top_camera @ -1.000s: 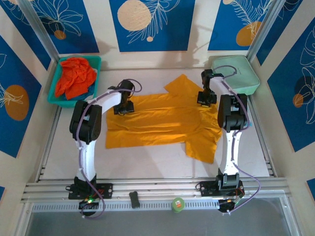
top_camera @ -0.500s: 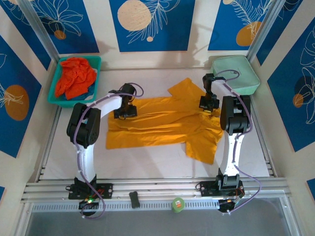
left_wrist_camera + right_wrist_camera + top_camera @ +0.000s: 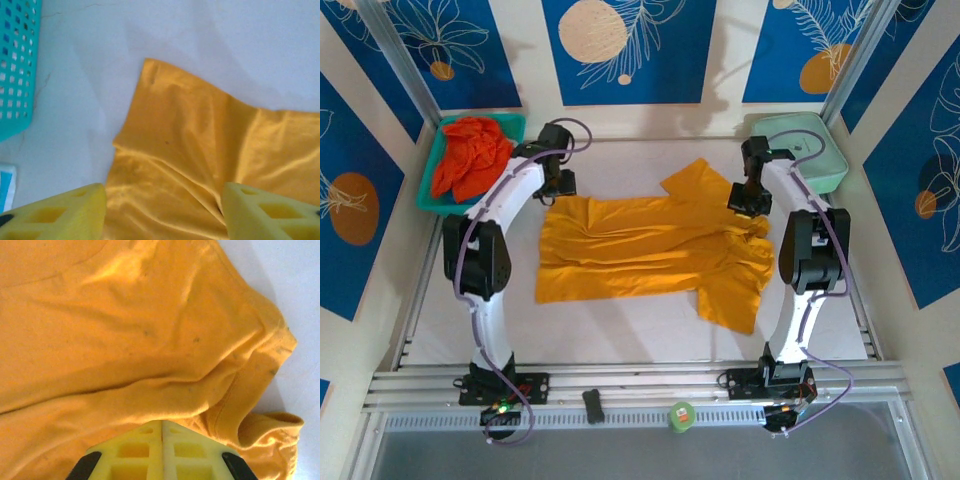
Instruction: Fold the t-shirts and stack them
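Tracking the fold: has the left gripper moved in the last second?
Yes. The left gripper moved up the view, closer to the teal basket, past the yellow shirt's far edge.

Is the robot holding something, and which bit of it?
The left fingers are open, holding nothing. The right fingers seem shut and empty, above the yellow shirt near its collar.

You're in a robotics lab cell, not a home or shop. Evidence: white table (image 3: 620, 330) boxed in by alu. extrusion frame (image 3: 640, 378); printed blue leaf-pattern backdrop panels (image 3: 660, 60) on back + side walls; left arm base (image 3: 498, 385) & right arm base (image 3: 770, 378) bolted to the near rail.
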Controlling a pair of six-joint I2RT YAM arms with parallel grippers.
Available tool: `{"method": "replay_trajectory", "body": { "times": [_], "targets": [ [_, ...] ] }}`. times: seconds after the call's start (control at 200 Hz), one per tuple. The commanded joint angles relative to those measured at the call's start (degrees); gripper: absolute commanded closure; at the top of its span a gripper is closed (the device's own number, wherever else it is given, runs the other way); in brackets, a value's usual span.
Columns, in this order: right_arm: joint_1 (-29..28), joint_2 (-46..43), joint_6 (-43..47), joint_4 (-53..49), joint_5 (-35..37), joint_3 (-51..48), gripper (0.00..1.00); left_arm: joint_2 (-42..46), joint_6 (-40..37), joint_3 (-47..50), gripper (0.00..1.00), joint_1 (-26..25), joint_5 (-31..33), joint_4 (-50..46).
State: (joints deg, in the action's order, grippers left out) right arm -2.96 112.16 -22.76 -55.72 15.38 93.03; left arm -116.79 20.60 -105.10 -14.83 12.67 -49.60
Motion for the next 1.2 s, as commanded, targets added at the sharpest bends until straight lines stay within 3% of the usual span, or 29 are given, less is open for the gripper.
{"method": "replay_trajectory", "body": {
  "times": [0.0, 0.405, 0.775, 1.191],
  "targets": [
    [0.0, -2.1, -0.7, -0.3, -3.2, -2.8, 1.00, -6.8, -5.5, -4.9, 0.43, 2.0, -4.3, -3.0],
    [-0.8, -7.3, -1.0, 1.6, -5.1, -9.2, 1.00, -21.5, -16.7, -20.7, 0.47, 6.1, -9.6, -6.2],
    [-1.6, -7.7, -1.0, 1.5, -4.2, -10.9, 1.00, -27.5, -21.5, -26.2, 0.54, 7.3, -10.7, -6.4],
    [-2.9, -6.6, -1.2, 0.6, -4.1, -9.3, 1.00, -33.3, -24.7, -30.5, 0.58, 6.8, -7.6, -10.4]
  ]
}}
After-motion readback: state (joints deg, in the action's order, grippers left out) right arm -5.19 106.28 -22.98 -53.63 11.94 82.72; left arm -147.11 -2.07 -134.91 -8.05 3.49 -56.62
